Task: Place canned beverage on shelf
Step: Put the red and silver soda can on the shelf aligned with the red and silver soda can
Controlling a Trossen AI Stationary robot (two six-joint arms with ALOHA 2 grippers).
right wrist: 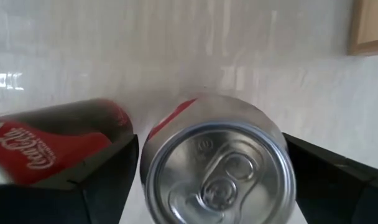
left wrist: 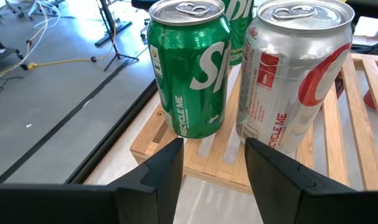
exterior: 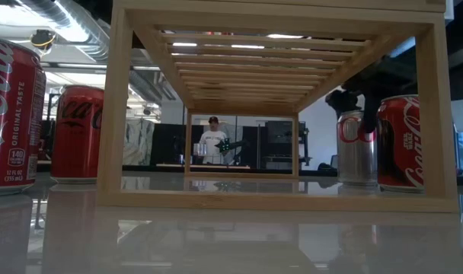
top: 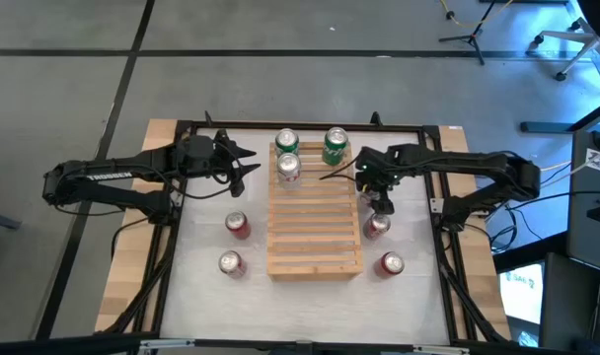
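On the white worktop (top: pixel 206 286) the slatted wooden shelf (top: pixel 314 222) sits at centre. At its 12 o'clock end stand a green can (top: pixel 287 142) and a silver-and-red can (top: pixel 289 169); another green can (top: pixel 336 145) stands on the 1 o'clock corner. The left pincer (top: pixel 249 164) hangs at the shelf's 10 o'clock, partly open and empty. The right pincer (top: pixel 381 205), at 3 o'clock, has its fingers spread wide around a silver can (right wrist: pixel 219 168), though a grip cannot be told. Red cans stand around at 4, 8 and 9 o'clock.
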